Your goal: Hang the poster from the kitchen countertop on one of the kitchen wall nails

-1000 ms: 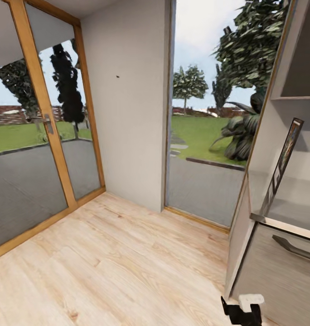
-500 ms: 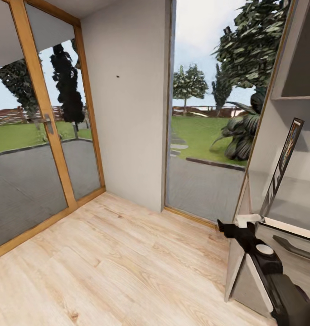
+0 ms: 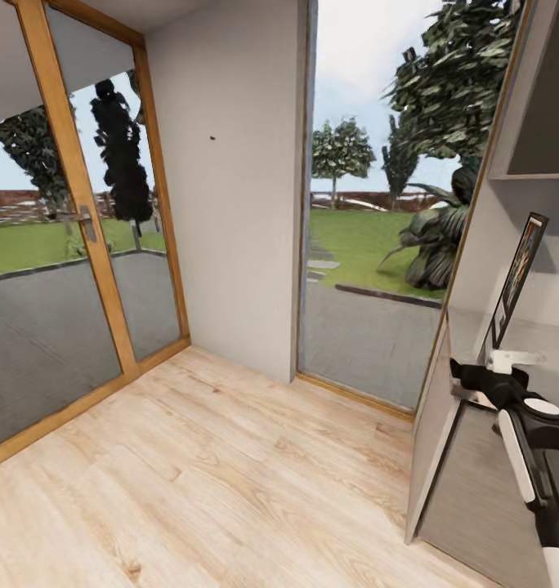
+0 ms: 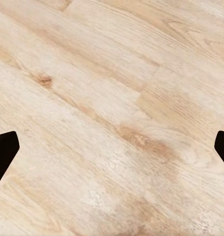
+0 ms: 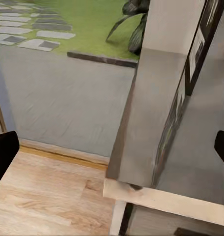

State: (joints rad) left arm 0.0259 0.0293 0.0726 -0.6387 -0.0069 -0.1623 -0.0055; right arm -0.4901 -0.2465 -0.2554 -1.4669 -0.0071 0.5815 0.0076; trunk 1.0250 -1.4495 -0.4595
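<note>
- At about four o'clock in the head view, my right gripper [image 3: 496,365] hangs at the near end of the kitchen countertop [image 3: 541,347], just beside the foot of the poster [image 3: 516,278].
- The poster stands nearly edge-on to me, leaning against the cabinet wall. In my right wrist view its frame [image 5: 198,44] runs toward one o'clock, and my two dark fingertips [image 5: 4,155] sit wide apart, nothing between them.
- My left gripper looks down on the wood floor [image 4: 112,118], fingertips [image 4: 3,150] equally spread and empty.
- Risk, as I judge it: coming in along the slab, I could nudge the bottom edge and make the poster slide flat or topple off the end.
- A thin frame taken edge-on gives little to pinch; a skewed bite could let it swing or slip on lifting.
- The countertop's wood-coloured edge [image 5: 166,199] lies close under my fingers; dipping lower would mean a knock.
- The wall nail [image 3: 212,137] is a mere speck at eleven o'clock, well apart from here, so hooking it will need careful lining up.
</note>
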